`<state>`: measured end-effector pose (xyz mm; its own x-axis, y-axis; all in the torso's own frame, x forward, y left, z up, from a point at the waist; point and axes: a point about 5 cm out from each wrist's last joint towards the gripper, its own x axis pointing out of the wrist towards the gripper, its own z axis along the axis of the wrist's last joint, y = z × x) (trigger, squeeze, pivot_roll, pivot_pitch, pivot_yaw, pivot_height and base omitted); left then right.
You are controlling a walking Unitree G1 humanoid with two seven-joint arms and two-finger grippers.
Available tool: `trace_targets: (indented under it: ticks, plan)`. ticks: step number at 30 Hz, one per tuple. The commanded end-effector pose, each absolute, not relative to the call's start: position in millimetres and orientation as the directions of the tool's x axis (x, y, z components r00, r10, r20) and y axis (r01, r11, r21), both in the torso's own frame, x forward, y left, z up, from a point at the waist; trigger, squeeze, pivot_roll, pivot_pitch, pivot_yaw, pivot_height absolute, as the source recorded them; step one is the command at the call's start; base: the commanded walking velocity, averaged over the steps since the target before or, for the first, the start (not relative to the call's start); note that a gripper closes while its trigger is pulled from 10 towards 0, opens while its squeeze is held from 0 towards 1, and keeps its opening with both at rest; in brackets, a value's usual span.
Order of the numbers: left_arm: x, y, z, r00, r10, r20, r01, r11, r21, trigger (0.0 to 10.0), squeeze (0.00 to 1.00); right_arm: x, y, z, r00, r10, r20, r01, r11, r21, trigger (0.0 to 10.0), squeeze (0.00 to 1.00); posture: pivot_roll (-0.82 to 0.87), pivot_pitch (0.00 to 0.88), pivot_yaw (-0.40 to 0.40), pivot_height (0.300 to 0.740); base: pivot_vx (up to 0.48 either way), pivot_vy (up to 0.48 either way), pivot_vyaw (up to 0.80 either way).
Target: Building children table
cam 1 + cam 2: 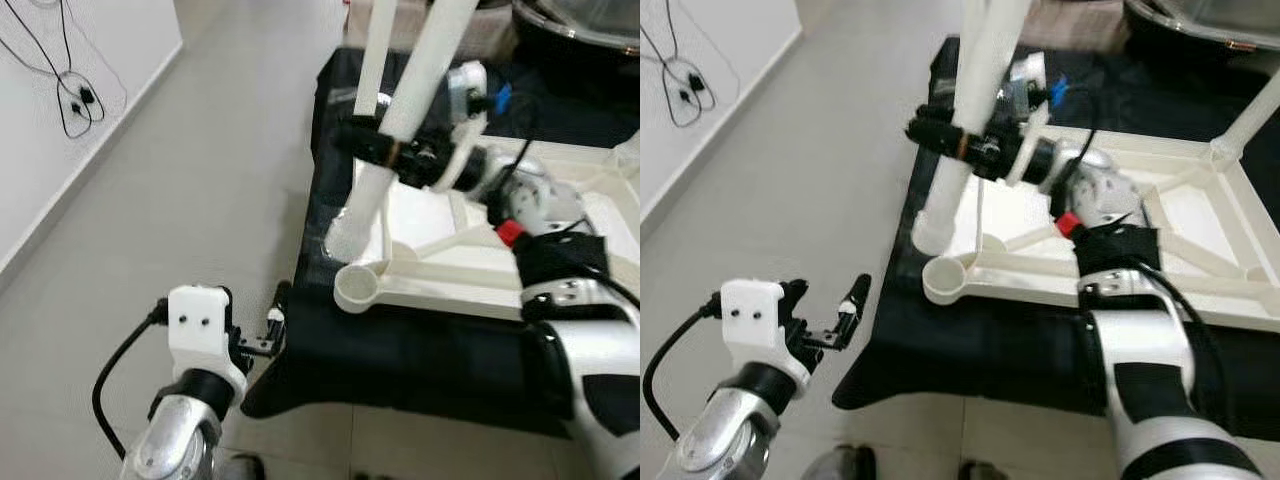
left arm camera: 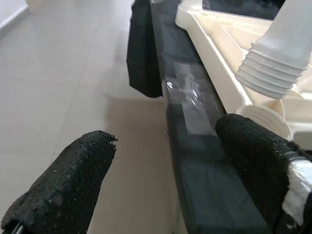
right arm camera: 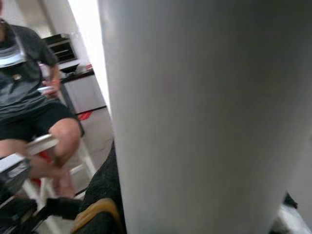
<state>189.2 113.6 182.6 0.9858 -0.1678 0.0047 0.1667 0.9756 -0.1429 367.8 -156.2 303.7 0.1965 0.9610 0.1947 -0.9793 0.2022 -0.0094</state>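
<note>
The cream table top [image 1: 1200,300] lies upside down on a black-covered surface. A round leg socket [image 1: 945,278] sits at its near left corner. My right gripper [image 1: 958,140] is shut on a white table leg [image 1: 943,195], which stands tilted. The leg's threaded end [image 2: 273,68] hovers just above and beside that socket [image 2: 265,114]. The leg's smooth side [image 3: 204,117] is close up in the right wrist view. My left gripper [image 1: 828,305] is open and empty, high over the floor to the left of the cloth's edge.
A black cloth [image 1: 400,350] hangs over the near edge of the support. Another white leg [image 1: 1250,115] stands at the table top's far right corner. Cables [image 1: 75,100] hang on the left wall above open tiled floor [image 1: 180,220]. A seated person [image 3: 29,97] is behind.
</note>
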Motion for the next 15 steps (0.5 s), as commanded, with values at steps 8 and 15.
trace_targets:
  ticks: [8, 15]
  plan:
    - [176.3, 107.8, 179.6, 0.967, -0.252, -0.025, 0.243, 0.952, -0.186, 10.0, 0.00, 352.1, -149.5, 307.2, 0.026, 0.990, 0.137, -0.990, 0.044, -0.131, 10.0, 0.00, 0.15, 0.258, -0.070, 0.740, 0.000, 0.000, 0.00]
    - [163.6, 98.5, 175.7, 0.936, -0.350, -0.048, 0.331, 0.915, -0.230, 10.0, 0.00, 349.6, -133.6, 296.4, -0.083, 0.994, 0.075, -0.986, -0.071, -0.153, 10.0, 0.00, 0.16, 0.259, -0.069, 0.740, 0.000, 0.000, 0.00]
